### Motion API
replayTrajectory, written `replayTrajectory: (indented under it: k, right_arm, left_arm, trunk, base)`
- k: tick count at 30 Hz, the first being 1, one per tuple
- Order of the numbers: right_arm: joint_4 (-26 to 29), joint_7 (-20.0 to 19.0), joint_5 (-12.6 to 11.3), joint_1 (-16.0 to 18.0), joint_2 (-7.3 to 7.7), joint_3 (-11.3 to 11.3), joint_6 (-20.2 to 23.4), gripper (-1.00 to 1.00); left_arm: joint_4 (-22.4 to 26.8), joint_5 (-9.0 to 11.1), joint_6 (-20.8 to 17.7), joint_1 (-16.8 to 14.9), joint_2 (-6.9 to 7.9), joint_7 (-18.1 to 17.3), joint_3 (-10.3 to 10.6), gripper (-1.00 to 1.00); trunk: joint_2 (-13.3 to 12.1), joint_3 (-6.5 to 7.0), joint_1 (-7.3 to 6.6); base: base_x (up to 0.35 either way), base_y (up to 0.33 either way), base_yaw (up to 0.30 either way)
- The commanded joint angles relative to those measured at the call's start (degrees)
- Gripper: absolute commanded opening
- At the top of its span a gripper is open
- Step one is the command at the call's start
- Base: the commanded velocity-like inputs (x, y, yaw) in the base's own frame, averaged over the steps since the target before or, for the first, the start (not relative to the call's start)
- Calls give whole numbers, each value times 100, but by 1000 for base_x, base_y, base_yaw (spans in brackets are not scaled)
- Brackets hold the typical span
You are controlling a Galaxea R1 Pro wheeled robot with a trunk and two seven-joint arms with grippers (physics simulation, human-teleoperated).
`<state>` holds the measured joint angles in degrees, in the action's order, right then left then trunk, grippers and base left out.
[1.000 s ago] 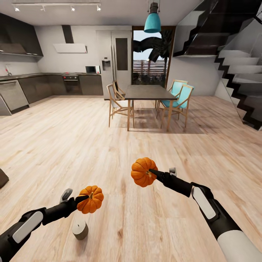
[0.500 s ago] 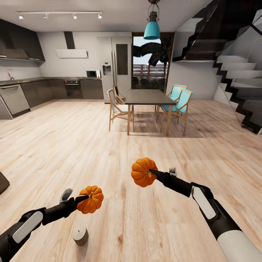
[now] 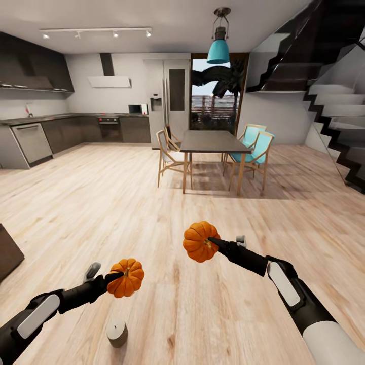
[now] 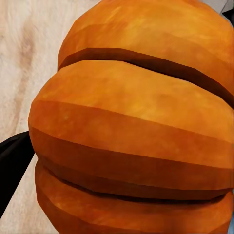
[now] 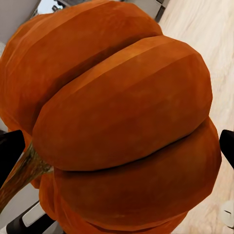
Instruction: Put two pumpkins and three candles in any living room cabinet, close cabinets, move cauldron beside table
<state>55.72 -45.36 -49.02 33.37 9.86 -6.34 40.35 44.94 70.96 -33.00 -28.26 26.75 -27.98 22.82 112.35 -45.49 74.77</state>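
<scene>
Head view: both small round orange ribbed pumpkins are in hand, none stowed as far as the frames show. Left gripper (image 3: 117, 278) at lower left of the frame is clamped on one pumpkin (image 3: 126, 277), held over the light wood plank floor (image 3: 91, 203); right gripper (image 3: 215, 243) just right of centre is clamped on the other pumpkin (image 3: 200, 241), carried higher. Left wrist view has orange ribs (image 4: 131, 122) right up against the lens with a black finger (image 4: 12, 165) at the edge; right wrist view has the second pumpkin (image 5: 122, 122) with its brown stem (image 5: 22, 170) toward a dark finger, so jaws are closed on fruit on both sides. One stubby pale grey cylinder candle (image 3: 117, 333) stands on the floor at bottom left, below the left gripper and apart from it. A dark brown corner (image 3: 7, 253) pokes in at the left edge, possibly the low wooden wall unit, too little visible to say. Ahead, upper half of the frame: kitchen, grey dining table (image 3: 213, 142) with teal chairs (image 3: 258, 149), staircase at upper right. My read: early stage, transit with two of five items picked. Left: stow both pumpkins, fetch three candles, shut all cabinets, move the cauldron beside the coffee table.
</scene>
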Motion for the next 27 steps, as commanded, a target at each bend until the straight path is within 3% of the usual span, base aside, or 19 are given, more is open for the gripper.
replayTrajectory:
  k: [1, 14, 27]
  right_arm:
    - [0, 10, -37, 3, 6, -9, 34, -100]
    - [-8, 18, -37, 3, 1, -8, 34, -100]
    - [-9, 47, -37, 3, 6, -8, 34, -100]
  left_arm:
    - [-2, 26, -13, -5, 5, 10, 24, -100]
    - [-2, 25, -13, -13, 0, 12, 29, -100]
    - [-2, 30, -13, -13, 5, 12, 29, -100]
  trunk:
    - [-39, 22, -23]
    - [-561, 351, -309]
    - [-1082, 588, -594]
  base:
    - [0, 0, 131]
    - [0, 0, 137]
    - [0, 0, 8]
